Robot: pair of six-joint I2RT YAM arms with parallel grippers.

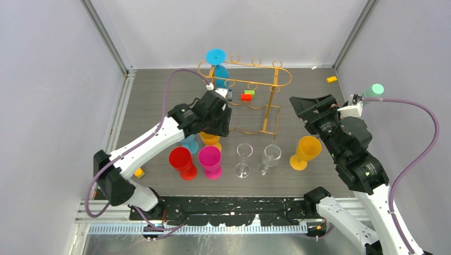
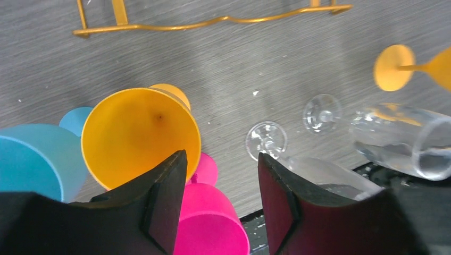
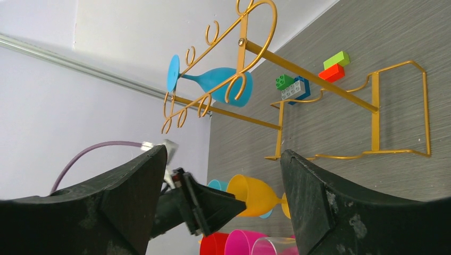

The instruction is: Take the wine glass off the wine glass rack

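Blue wine glass [image 3: 223,85] hangs upside down on the gold wine glass rack [image 3: 308,75].
Left gripper [image 2: 222,156], jaws apart, hovers over an orange wine glass [image 2: 138,135]; right gripper [image 3: 223,154] gapes empty.

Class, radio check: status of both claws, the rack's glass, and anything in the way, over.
Left claw open, empty, over a standing orange glass. Right claw open, empty. Blue glass hangs on gold rack. Toy bricks lie beneath rack.

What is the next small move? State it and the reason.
Probably raise the left gripper straight up, clear of the orange glass below it: its jaws stand open, that glass stands upright, and a blue glass hangs on the wine glass rack.
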